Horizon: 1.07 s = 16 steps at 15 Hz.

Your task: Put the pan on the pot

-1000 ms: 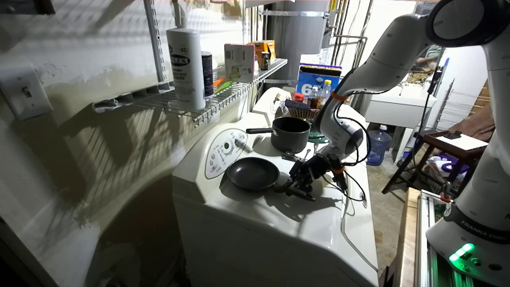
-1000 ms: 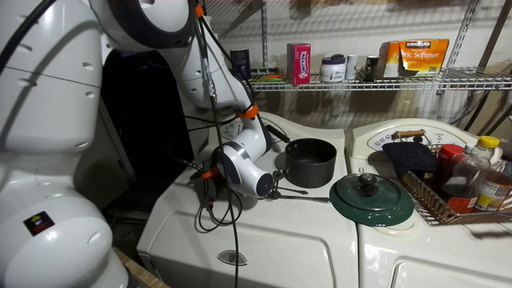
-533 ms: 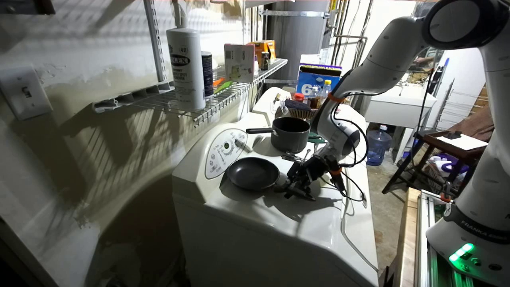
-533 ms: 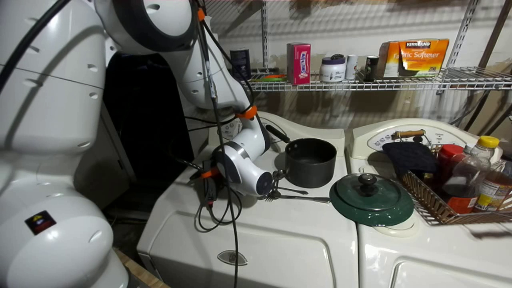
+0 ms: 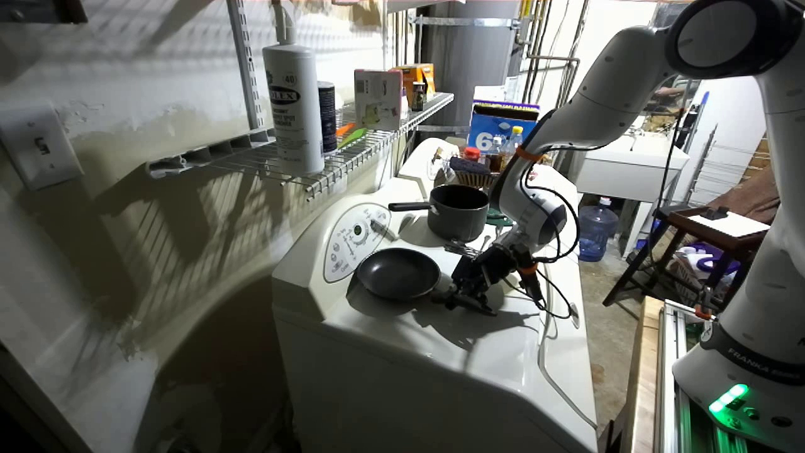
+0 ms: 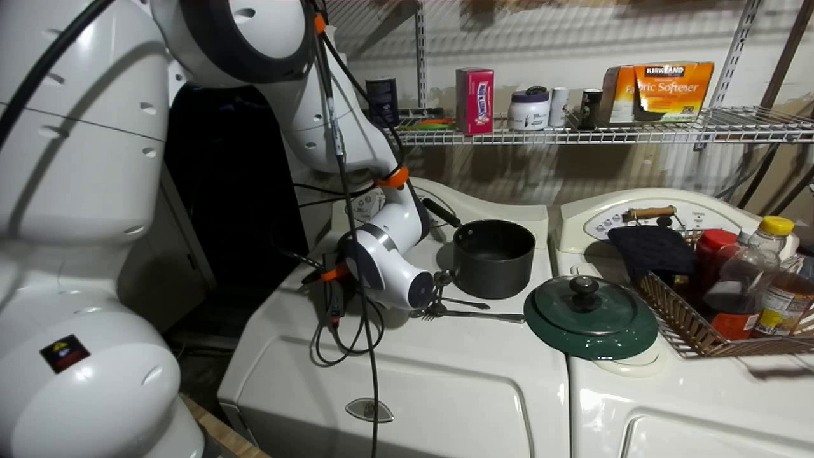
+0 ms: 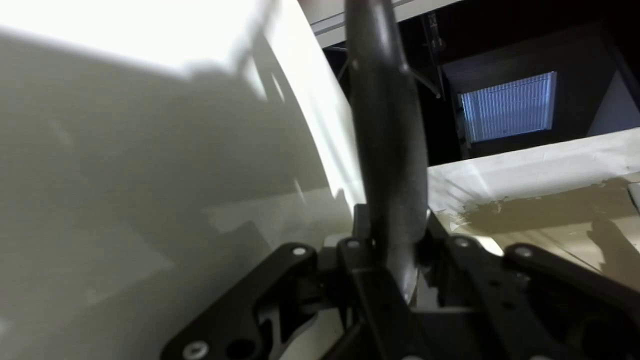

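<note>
The black pan (image 5: pixel 399 275) rests flat on the white machine top, in front of the dial panel. Its handle (image 7: pixel 390 135) runs between my fingers in the wrist view, with a finger close against each side. My gripper (image 7: pixel 398 227) is shut on that handle; in an exterior view the gripper (image 5: pixel 462 299) sits low, just right of the pan. The dark pot (image 6: pixel 494 273) stands upright and uncovered behind the pan and gripper, apart from both. In the other exterior view the arm hides the pan and my fingers.
Metal utensils (image 6: pixel 477 315) lie beside the pot. A glass lid (image 6: pixel 584 308) sits on a green plate (image 6: pixel 553 343) to the pot's right, before a wire basket (image 6: pixel 677 315) of bottles. A wire shelf (image 6: pixel 636 135) hangs above. A black cable (image 6: pixel 372 356) dangles from the arm.
The arm has shifted slightly toward the pan, and the fingers have drawn in on the handle. Pan and pot stay in place.
</note>
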{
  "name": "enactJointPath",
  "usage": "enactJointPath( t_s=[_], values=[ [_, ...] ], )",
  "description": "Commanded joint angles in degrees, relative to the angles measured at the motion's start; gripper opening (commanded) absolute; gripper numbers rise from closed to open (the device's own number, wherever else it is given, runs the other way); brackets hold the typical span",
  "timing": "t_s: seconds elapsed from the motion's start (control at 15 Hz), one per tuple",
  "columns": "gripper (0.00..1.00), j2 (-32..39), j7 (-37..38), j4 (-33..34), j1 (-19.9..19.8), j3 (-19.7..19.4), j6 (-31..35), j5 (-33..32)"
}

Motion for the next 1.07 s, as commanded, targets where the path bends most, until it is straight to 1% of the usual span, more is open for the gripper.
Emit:
enactJointPath(
  t_s=[0.0, 0.13, 0.27, 0.47, 0.6, 0.73, 1.0],
  values=[
    [0.06, -2.47, 1.11, -0.35, 0.74, -0.56, 2.15, -0.56],
    [0.06, -4.80, -0.13, -1.59, 1.14, -0.76, 4.29, -0.49],
    [0.06, -7.34, -1.45, -2.80, 0.83, -0.65, 4.52, -0.91],
    [0.06, -11.26, -3.09, -4.83, 0.70, -0.57, 6.58, -0.63],
    [0.06, -13.91, -4.16, -6.30, -0.11, -0.39, 4.82, -0.86],
    [0.06, -16.23, -4.28, -7.49, -0.55, -0.59, 4.58, -0.96],
    [0.06, -21.95, -1.67, -10.34, -2.20, -1.75, 3.87, -2.03]
  ],
)
